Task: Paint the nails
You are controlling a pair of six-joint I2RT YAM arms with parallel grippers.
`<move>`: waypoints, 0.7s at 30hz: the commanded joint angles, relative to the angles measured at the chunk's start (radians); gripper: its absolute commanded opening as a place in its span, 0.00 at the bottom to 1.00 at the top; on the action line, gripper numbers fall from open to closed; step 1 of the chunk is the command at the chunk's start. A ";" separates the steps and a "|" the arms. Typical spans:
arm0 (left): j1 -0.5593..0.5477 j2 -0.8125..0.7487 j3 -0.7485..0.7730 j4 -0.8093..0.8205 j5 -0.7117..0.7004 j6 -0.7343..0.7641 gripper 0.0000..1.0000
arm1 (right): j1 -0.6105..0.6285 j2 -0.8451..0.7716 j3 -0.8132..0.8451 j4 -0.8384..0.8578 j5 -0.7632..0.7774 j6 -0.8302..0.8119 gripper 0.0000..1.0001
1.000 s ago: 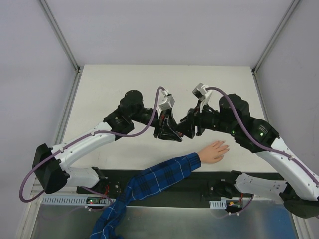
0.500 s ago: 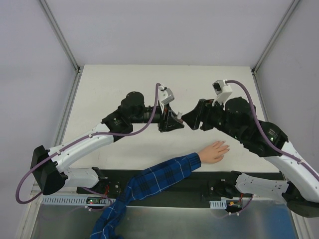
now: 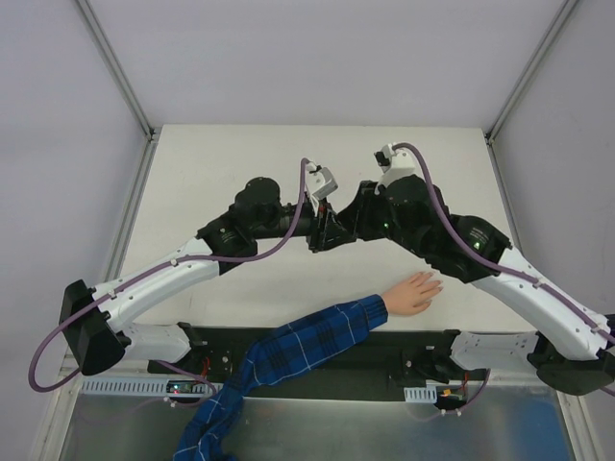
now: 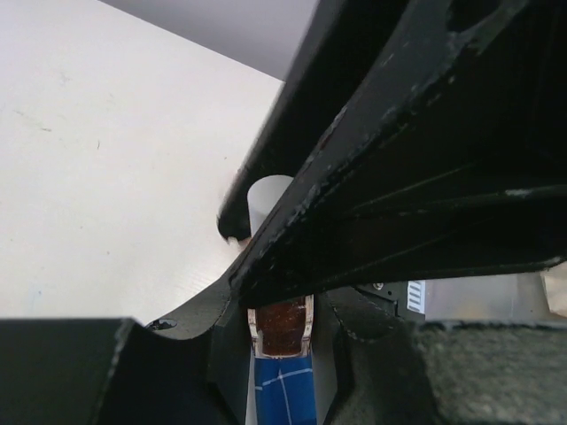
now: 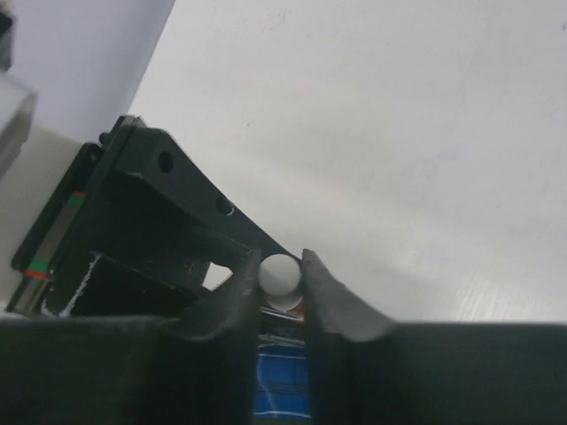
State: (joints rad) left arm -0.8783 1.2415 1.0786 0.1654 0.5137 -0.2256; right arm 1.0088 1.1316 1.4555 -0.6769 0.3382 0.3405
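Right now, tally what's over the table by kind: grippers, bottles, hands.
Grippers: 2, left gripper and right gripper
Bottles: 1, dark reddish bottle held between them
Hands: 1, pale hand flat on the table
Total: 4

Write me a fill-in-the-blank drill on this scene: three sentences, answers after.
1. The hand lies on the table nearer the ____ arm's base.
2. Its sleeve is blue and white in a ____ pattern.
3. The right gripper pinches the ____ cap of the bottle that the left gripper holds.

Answers: right; plaid; white
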 commanded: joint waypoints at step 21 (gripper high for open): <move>0.016 -0.036 0.018 0.109 0.499 0.017 0.00 | -0.138 -0.240 -0.152 0.195 -0.627 -0.284 0.80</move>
State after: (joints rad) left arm -0.8516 1.2510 1.0657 0.2871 1.1042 -0.3012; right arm 0.8703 0.9100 1.2537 -0.4793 -0.3946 -0.0143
